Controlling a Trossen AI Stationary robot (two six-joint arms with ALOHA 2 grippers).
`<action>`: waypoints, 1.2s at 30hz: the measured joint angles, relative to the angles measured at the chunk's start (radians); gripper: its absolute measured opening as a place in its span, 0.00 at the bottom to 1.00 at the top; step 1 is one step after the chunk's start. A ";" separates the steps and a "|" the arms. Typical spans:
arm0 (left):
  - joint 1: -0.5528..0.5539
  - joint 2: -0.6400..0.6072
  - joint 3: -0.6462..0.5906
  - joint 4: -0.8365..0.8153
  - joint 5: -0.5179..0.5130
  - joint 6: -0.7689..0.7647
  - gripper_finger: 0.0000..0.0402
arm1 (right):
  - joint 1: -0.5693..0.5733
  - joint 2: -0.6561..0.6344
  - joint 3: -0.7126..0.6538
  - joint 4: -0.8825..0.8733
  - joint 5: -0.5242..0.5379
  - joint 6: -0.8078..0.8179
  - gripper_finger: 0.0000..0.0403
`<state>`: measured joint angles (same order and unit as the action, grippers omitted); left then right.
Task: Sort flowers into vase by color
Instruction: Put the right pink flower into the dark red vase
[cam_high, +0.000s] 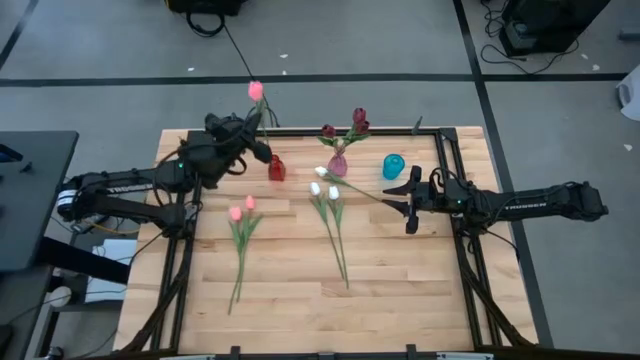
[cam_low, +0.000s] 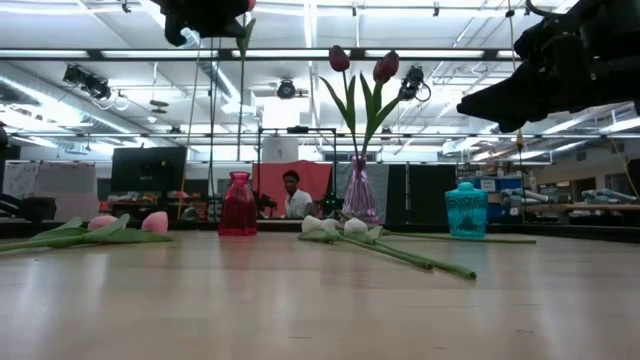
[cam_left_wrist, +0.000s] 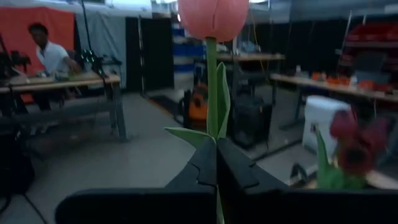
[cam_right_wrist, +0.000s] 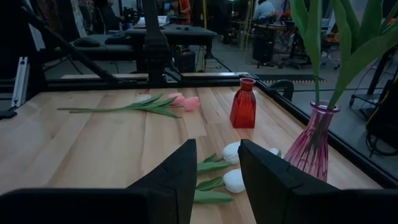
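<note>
1. Left gripper (cam_left_wrist: 216, 163) is up in the air near the red vase (cam_high: 276, 168), fingers pinched on the stem of a pink tulip (cam_high: 256, 91).
2. Right gripper (cam_right_wrist: 214, 168) is held above the table by the teal vase (cam_high: 393, 165), fingers apart, nothing in them.
3. Dark red tulips (cam_high: 357, 120) stand in the pink glass vase (cam_high: 338, 164).
4. Two pink tulips (cam_high: 242, 210) and the white tulips (cam_high: 324, 190) lie flat on the table (cam_high: 300, 300).

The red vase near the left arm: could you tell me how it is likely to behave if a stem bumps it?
The red vase looks small, narrow-necked and empty, so it is probably light and apt to tip or slide. It appears to be glass, so likely fragile. The left tool, shut on a pink tulip, is close above it; the long stem may flex rather than push hard.
</note>
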<state>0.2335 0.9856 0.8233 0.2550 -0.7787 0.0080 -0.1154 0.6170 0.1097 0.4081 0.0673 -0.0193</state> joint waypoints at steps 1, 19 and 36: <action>0.014 0.002 0.001 0.011 0.011 0.014 0.00 | 0.000 0.003 0.000 0.003 0.000 0.000 0.33; 0.139 0.103 -0.010 0.012 0.123 -0.020 0.00 | 0.000 0.005 0.000 0.001 0.010 -0.006 0.33; 0.054 0.096 -0.010 -0.357 0.142 -0.314 0.12 | 0.000 0.005 0.000 -0.001 0.010 -0.003 0.33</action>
<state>0.2872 1.0819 0.8131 -0.1019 -0.6370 -0.3059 -0.1154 0.6216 0.1097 0.4076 0.0776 -0.0227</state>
